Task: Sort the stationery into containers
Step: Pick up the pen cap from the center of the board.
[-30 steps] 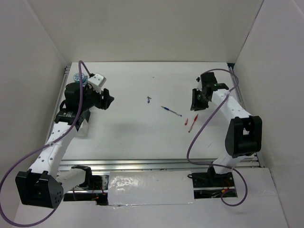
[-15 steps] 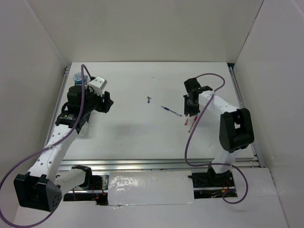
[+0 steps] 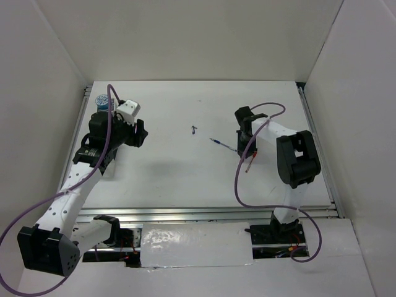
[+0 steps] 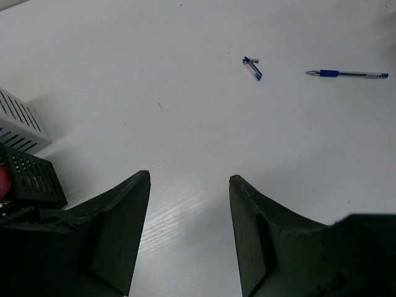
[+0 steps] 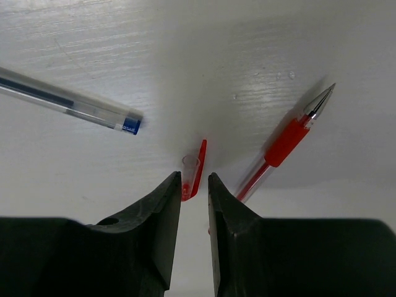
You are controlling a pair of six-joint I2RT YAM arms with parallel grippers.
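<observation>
Not yet sorted: blue pen (image 5: 68,102), red pen (image 5: 281,145), red cap (image 5: 193,168); narrow right claw (image 5: 194,179) straddles the cap, left claw (image 4: 189,177) wide, empty.

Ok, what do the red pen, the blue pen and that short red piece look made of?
Red pen: clear plastic barrel, matte red grip that looks rubbery, shiny metal-looking tip. Blue pen: glossy clear plastic, ink tube showing through. Short red piece: seemingly translucent red plastic.
</observation>
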